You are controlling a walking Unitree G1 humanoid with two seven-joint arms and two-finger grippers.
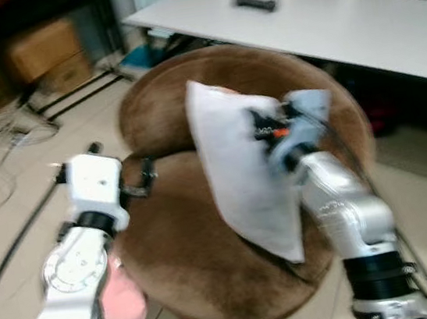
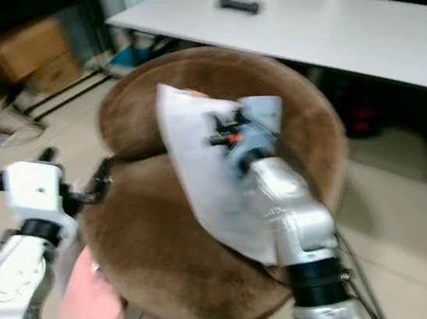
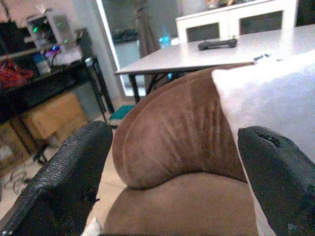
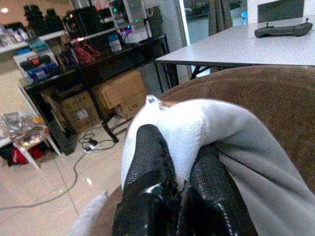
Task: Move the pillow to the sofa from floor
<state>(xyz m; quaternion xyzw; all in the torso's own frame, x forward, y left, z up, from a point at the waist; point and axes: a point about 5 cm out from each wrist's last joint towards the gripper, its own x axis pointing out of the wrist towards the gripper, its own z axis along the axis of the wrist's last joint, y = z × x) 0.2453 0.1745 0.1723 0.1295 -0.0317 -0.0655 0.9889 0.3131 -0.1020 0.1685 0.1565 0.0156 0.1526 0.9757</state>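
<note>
Over the brown seat, the pillow [image 1: 244,179] hangs upright from the right hand [image 4: 179,184], whose two black fingers [image 4: 147,162] are pinched tight on a fold of its white cover near the top edge; its lower corner dips toward the front of the cushion, and whether that corner already touches the plush cannot be told through the blur. Beneath and behind the hand lies the sofa [image 1: 203,263], a round brown seat with a curved backrest rising just beyond the pillow. The step in hand looks like the set-down, with the task nearly finished. To do it well, the right hand should sink until the pillow's weight rests on the cushion, lean it back toward the backrest so that it cannot slide off the front rim, and only then part its fingers, drawing up and away without dragging the cloth. The left hand [image 3: 172,187] hovers beside the seat with its fingers [image 3: 69,172] spread wide and nothing between them, the pillow's edge just beside one finger; it could steady that edge if the pillow tips. Farther beyond both hands stands a white table [image 1: 352,19] with a dark controller [image 1: 256,1] on it, well apart from the work.
</note>
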